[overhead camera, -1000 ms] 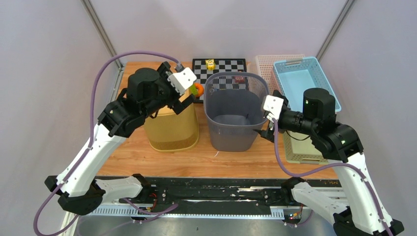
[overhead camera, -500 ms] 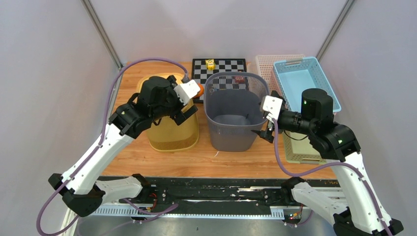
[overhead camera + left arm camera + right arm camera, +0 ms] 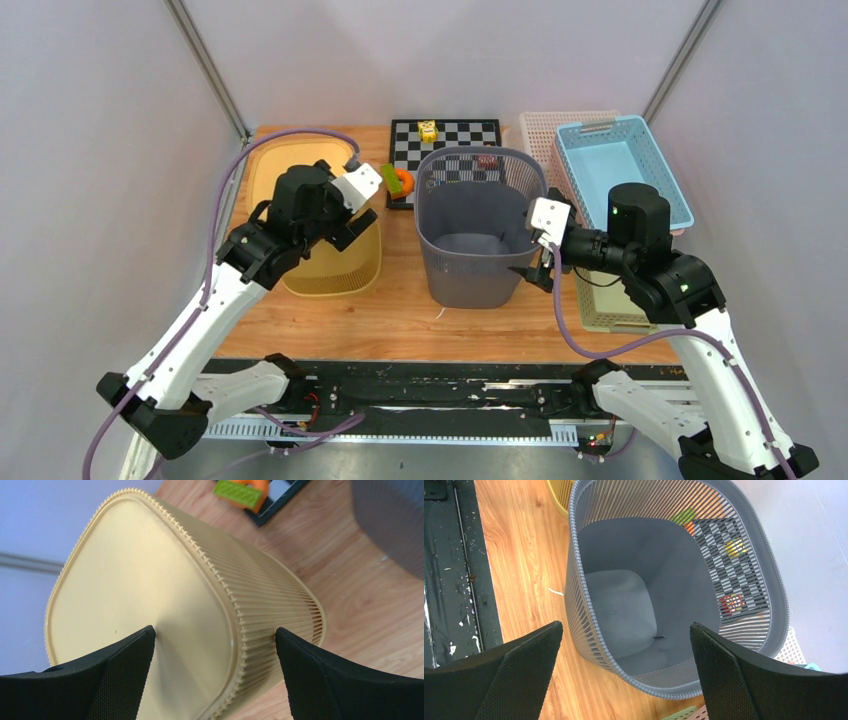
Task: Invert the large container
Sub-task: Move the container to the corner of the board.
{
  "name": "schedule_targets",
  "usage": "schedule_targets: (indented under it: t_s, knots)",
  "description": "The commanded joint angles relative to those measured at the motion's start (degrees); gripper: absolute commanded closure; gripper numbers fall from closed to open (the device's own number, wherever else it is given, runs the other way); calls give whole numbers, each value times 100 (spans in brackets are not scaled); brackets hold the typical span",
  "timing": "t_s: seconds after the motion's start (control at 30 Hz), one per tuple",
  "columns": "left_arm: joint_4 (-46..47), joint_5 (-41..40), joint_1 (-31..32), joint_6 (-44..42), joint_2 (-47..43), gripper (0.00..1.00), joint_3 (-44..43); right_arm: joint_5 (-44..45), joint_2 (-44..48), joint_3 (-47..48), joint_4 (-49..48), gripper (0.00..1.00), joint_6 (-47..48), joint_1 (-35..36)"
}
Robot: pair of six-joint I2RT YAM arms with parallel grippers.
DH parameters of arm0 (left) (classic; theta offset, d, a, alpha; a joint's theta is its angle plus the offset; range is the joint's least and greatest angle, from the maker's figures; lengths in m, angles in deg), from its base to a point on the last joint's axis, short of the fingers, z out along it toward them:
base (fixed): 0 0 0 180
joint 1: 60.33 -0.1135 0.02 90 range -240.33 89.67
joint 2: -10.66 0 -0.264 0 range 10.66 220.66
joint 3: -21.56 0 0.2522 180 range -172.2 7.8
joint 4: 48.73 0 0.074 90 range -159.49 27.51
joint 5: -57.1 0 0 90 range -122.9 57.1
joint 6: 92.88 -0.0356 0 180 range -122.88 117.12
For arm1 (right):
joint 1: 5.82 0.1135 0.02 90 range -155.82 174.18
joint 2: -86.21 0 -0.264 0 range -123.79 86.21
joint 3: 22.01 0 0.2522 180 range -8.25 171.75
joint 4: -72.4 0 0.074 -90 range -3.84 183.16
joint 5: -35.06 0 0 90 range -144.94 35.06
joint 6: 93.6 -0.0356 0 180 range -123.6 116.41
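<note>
Yellow ribbed plastic basket (image 3: 150,580) stands upside down far-left, left fingers (image 3: 115,680) wide astride its base, seemingly to shift it; right fingers (image 3: 744,680) wide, empty, waiting beside grey slatted basket (image 3: 624,605).

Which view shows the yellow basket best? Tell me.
Left wrist: the yellow basket fills the frame, base and ribbed wall clear. Top view: the left arm crosses it. Right wrist: only a sliver.

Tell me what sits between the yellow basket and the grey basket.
In the top view, an orange-and-green toy at the chessboard's corner fills the gap's far end. Nearer, only bare table separates the yellow basket and grey basket.
</note>
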State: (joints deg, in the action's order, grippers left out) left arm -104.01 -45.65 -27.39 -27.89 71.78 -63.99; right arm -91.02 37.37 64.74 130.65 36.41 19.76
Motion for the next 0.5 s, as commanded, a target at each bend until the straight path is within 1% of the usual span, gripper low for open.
schedule_targets:
  t_s: [0.0, 0.13, 0.2, 0.23, 0.3, 0.37, 0.47]
  knots:
    - [-95, -314, -568, -440, -285, 10, 413, -224, 71, -104, -153, 0, -101, -85]
    - [88, 59, -1218, -853, -287, 7, 467, -229, 89, -136, -207, 0, -145, -80]
    - [194, 389, -1549, -1064, -209, 6, 448, -231, 81, -144, -225, 0, -168, -83]
    - [312, 490, -1630, -1159, -192, 5, 451, -236, 81, -152, -236, 0, -177, -80]
    - [537, 610, -1677, -1293, -187, 1, 413, -233, 80, -163, -269, 0, -201, -88]
    - [580, 850, -1678, -1265, -210, 0, 196, -226, 75, -171, -291, 0, -225, -87]
    - [230, 1395, -1680, -1046, -379, 0, -318, -224, 69, -176, -305, 0, -239, -81]
